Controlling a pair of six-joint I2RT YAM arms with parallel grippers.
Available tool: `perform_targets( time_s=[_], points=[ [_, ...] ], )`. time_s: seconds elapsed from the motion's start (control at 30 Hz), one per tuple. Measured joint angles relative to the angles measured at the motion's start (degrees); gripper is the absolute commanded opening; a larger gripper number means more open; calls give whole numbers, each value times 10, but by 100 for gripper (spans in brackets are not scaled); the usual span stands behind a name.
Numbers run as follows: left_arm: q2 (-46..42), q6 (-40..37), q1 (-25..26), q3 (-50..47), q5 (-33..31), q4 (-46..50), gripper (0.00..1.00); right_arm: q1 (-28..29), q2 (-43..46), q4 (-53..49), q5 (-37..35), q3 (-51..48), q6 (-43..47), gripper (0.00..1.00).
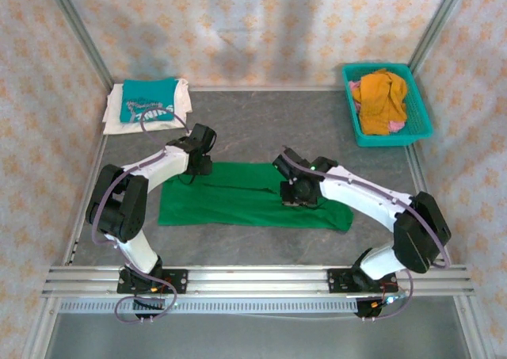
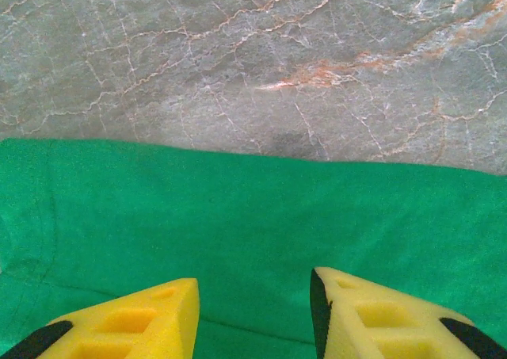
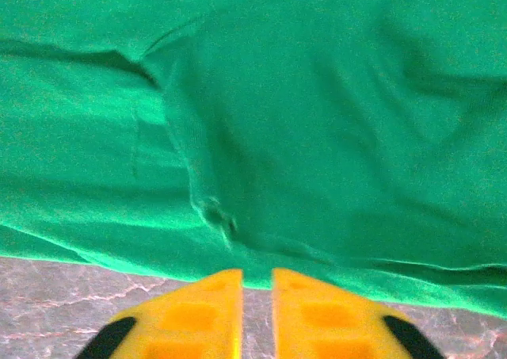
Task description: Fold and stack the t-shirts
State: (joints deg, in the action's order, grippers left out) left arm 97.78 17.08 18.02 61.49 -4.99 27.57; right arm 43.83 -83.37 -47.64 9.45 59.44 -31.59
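A plain deep-green soft cloth t-shirt (image 1: pixel 238 204) is lying spread and lightly creased at the middle of the grey veined stone-look bench (image 1: pixel 261 121). The yellow wedge-shaped left fingers (image 2: pixel 135 323) are hovering over its far edge, standing clearly apart with flat cloth between them. The right fingers (image 3: pixel 198 311) are showing only a thin slit, gripping nothing, at a puckered hem. A folded teal lettered t-shirt (image 1: pixel 149 99) is resting on a white t-shirt (image 1: pixel 181 97) in the far left corner.
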Motion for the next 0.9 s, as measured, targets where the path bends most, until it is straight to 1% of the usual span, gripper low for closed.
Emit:
perform_targets(
  time_s=[0.03,0.1,0.17,0.2,0.3,0.4,0.47,0.57,0.63,0.73,0.9],
  points=[
    [0,0,0,-1,0,0,42,3,0,0,1,-5,-5,34],
    [0,0,0,-1,0,-1,42,3,0,1,3,-6,-10,37],
    [0,0,0,-1,0,-2,42,3,3,6,3,-6,-15,43],
    [0,-1,0,-1,0,-2,42,1,8,8,-1,-6,-15,43],
    [3,-1,0,5,0,-1,42,-20,30,16,-10,-5,-17,43],
    [26,-2,-5,40,6,2,42,-77,36,35,-17,-5,-18,41],
    [48,-2,-16,69,23,2,41,-114,28,45,-31,-6,-18,41],
    [77,-7,-35,99,40,6,39,-146,-4,60,-45,-6,-18,40],
    [98,-10,-45,120,42,19,37,-160,-32,76,-45,-6,-19,39],
    [137,-14,-49,157,47,31,37,-173,-71,106,-40,-7,-19,39],
    [158,-16,-54,157,62,49,37,-175,-139,141,-31,-3,-19,37]
  ],
)
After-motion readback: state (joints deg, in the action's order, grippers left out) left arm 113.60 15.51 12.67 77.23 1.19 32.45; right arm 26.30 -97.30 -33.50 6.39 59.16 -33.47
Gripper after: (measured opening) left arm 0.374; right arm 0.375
